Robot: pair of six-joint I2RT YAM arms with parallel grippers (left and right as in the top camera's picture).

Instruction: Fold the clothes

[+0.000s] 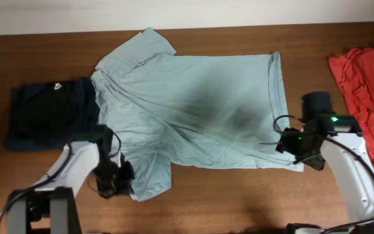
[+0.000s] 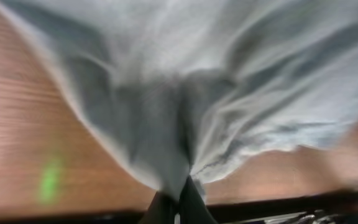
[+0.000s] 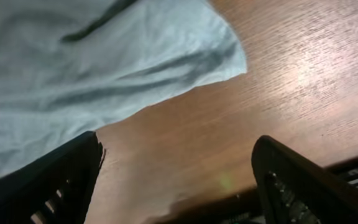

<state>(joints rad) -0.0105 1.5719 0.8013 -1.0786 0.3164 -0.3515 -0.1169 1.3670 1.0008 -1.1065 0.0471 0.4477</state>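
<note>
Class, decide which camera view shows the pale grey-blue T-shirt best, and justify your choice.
Overhead: the whole T-shirt shows, both sleeves included. The left wrist view shows only blurred folds pinched in the left gripper. The right wrist view shows just one hem corner.

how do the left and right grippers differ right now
The left gripper is shut, pinching a fold of the grey-blue T-shirt; the right gripper stands open and holds nothing. The left gripper is at the shirt's sleeve end, with cloth bunched up to it; the right gripper is over bare table beside the hem corner. Both sit at the same shirt's near edge.
</note>
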